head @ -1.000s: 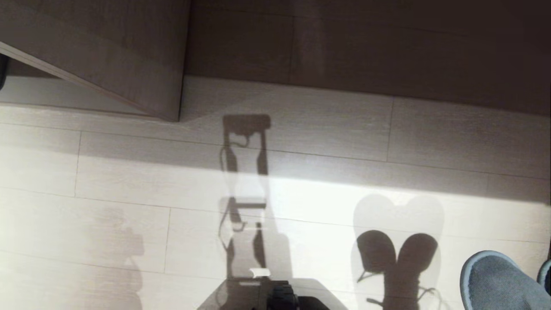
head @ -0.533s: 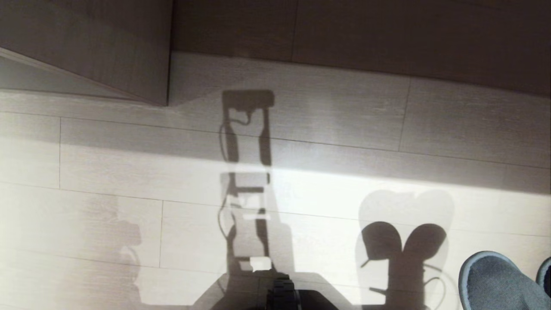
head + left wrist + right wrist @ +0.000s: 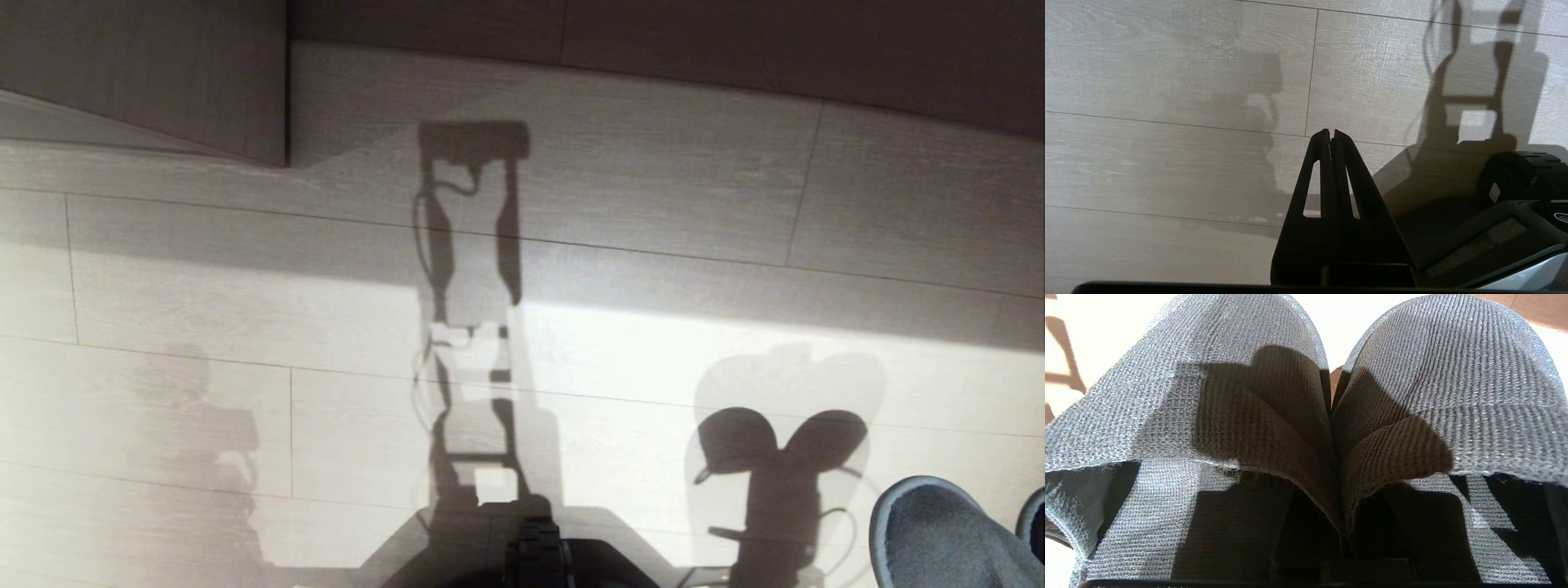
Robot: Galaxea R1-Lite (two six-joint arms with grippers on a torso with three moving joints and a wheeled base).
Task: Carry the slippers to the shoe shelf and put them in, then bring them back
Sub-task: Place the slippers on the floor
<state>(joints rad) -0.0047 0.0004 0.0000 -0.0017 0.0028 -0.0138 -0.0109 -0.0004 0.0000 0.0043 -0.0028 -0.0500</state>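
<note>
At the lower right edge of the head view, the slippers hang above the pale wood-grain floor, with their paired shadow cast on the sunlit planks beside them. In the right wrist view, the right pincer is clamped on the inner edges of both grey knit uppers, which are pressed together between its fingers; the two slippers fan outward from the grip. In the left wrist view, the left pincer is pressed together with nothing between its fingers, pointing down toward the floor. A wood-grain panel of furniture stands at the upper left of the head view, well apart from the slippers.
</note>
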